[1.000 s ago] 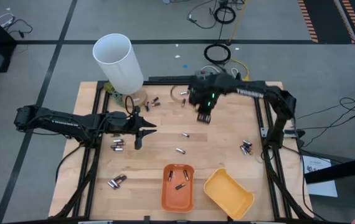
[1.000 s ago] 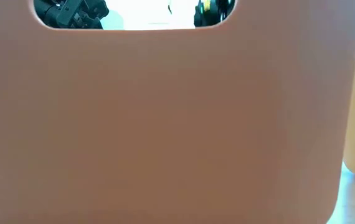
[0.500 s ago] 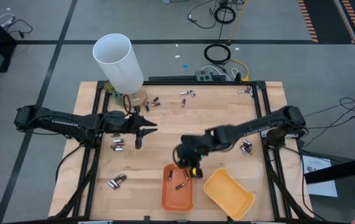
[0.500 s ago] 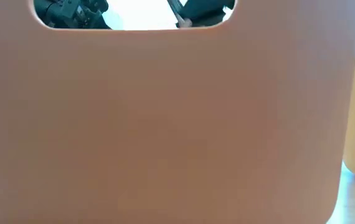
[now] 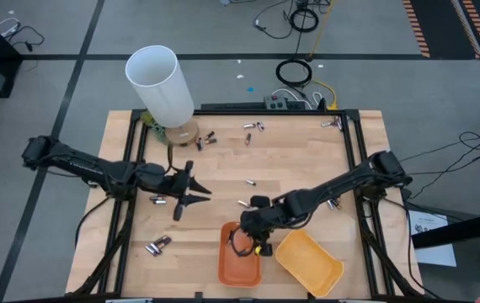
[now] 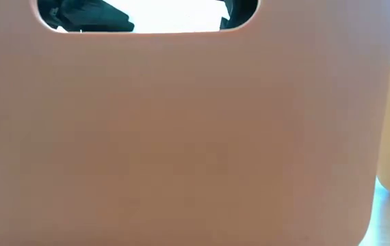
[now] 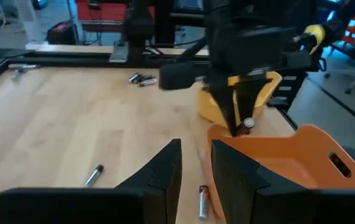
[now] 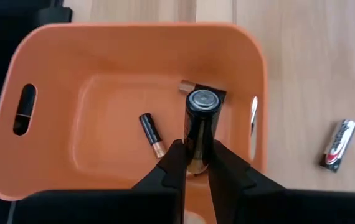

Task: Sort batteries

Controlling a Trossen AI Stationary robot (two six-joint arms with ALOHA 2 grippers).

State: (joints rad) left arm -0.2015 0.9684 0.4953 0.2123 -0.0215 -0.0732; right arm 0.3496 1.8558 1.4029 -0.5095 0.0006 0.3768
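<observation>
Battery now over the orange tray (image 8: pixel 53 93)

Swung from the desk's far edge: right gripper (image 8: pixel 195 163), jaws clamping a dark battery (image 8: pixel 200 127), ready to drop; left gripper (image 7: pixel 195 177) waiting, jaws narrowly parted.

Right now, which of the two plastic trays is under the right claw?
The orange tray: the right claw holds a dark battery upright above it. The yellow tray sits beside it, with nothing over it.

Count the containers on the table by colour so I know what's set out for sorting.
Orange tray: 1
Yellow tray: 1
White tube: 1
Total: 3
</observation>
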